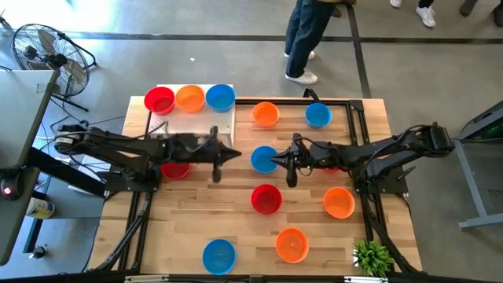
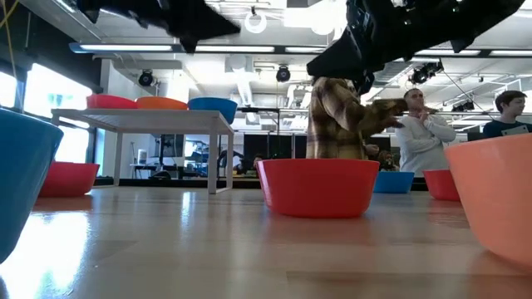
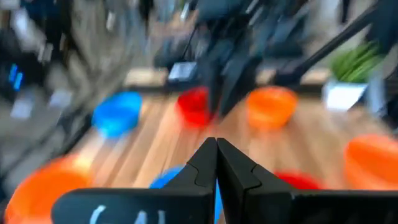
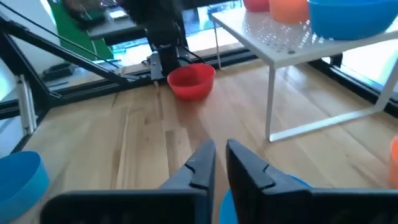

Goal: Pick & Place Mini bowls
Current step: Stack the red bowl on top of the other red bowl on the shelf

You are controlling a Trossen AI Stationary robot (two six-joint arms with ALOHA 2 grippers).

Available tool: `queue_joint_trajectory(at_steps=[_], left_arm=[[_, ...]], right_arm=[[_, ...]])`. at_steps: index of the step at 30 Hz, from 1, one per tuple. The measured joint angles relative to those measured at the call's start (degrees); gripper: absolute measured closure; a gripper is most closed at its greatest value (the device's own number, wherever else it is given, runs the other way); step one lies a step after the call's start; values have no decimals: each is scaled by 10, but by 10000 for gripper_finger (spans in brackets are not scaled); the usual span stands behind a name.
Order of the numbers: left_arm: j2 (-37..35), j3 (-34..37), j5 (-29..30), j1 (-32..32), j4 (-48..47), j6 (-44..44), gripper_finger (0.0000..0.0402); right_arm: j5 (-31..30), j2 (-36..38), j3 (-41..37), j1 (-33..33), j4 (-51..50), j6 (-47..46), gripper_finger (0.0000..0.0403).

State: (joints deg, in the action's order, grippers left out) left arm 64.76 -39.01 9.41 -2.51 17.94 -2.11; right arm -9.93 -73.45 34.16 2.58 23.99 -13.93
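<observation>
Wooden tabletop [image 1: 196, 212] with a black frame, concrete floor around it, a fan [image 1: 47, 49] off one corner and a plant [image 1: 372, 258] at the near right.

Bowl count from the high view is 12, four per colour:
- Red: one on the white perforated board [image 1: 196, 118], one mid-table, two half hidden under the arms.
- Orange: one on the board, three on the wood.
- Blue: one on the board, three on the wood.

The three mini bowls on the board [image 1: 190, 98] sit in a row, red, orange, blue.

Left claw [image 1: 236, 155] is mid-table with its fingers pressed together and holding nothing (its wrist view is motion-blurred).

Right claw [image 4: 221, 152] faces it, right over the centre blue bowl [image 1: 262, 159]. Its fingers are slightly parted and the gap is empty.

View differences:
- Only the high view gives the full count.
- The low view shows the board is raised on legs, with the centre red bowl [image 2: 318, 187] in front and people [image 2: 424, 129] standing behind. The high view catches little more than their legs.
- The right wrist view shows the red bowl by the left arm's base [image 4: 191, 81] in full.
</observation>
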Motion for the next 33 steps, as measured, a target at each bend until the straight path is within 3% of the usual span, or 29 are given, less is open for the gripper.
queue_joint_trajectory(at_steps=[6,12,23,27,33], left_arm=[[0,84,2,-25,161,-8,401],[0,151,2,-25,231,25,401],[0,172,1,-25,222,35,401],[0,172,-4,-25,217,39,401],[1,172,-14,-25,177,39,401]], right_arm=[[-17,0,41,38,-153,-46,302],[-17,0,79,89,-299,-110,266],[-13,-69,78,210,-340,-15,269],[-11,-103,77,212,-324,-8,305],[-35,-116,78,224,-275,104,345]])
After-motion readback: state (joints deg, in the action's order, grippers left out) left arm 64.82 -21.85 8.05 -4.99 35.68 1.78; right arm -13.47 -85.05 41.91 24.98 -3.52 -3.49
